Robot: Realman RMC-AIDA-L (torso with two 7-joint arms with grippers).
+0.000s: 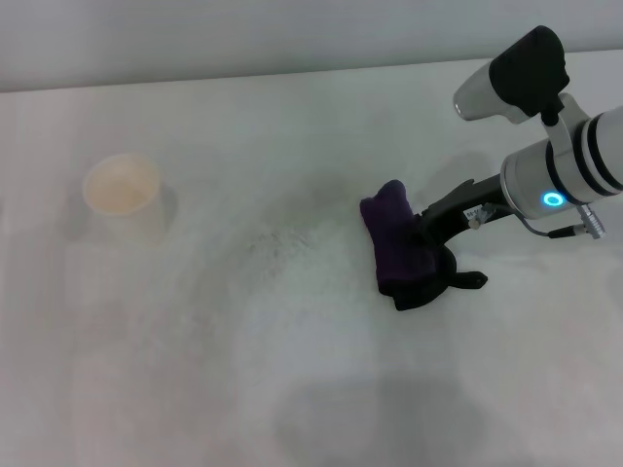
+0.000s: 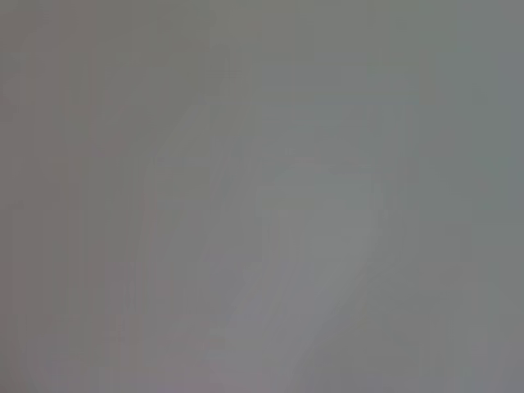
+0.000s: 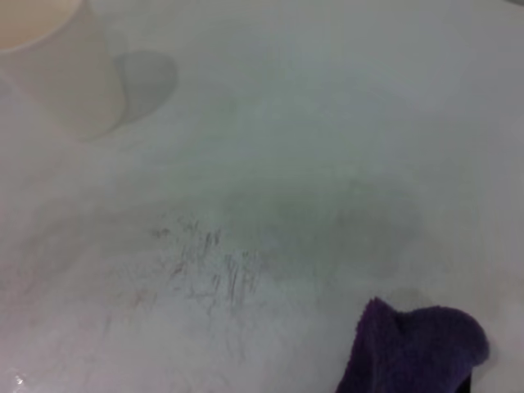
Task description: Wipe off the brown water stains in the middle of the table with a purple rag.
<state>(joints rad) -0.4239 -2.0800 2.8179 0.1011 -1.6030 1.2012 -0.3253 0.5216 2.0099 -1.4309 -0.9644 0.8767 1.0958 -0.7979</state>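
Pressing the purple rag (image 1: 397,245) held fast in its closed fingers onto the table (image 1: 292,389), the right gripper (image 1: 428,263) sits beside faint grey streaks (image 1: 277,243), no brown water stains remaining visible; wiping appears nearly complete.

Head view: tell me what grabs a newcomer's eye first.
The purple rag stands out, dark against the white table, right of centre, clamped in the right gripper reaching in from the right. A cream paper cup stands far left. Between them lie faint grey scuff marks; no brown stain shows.
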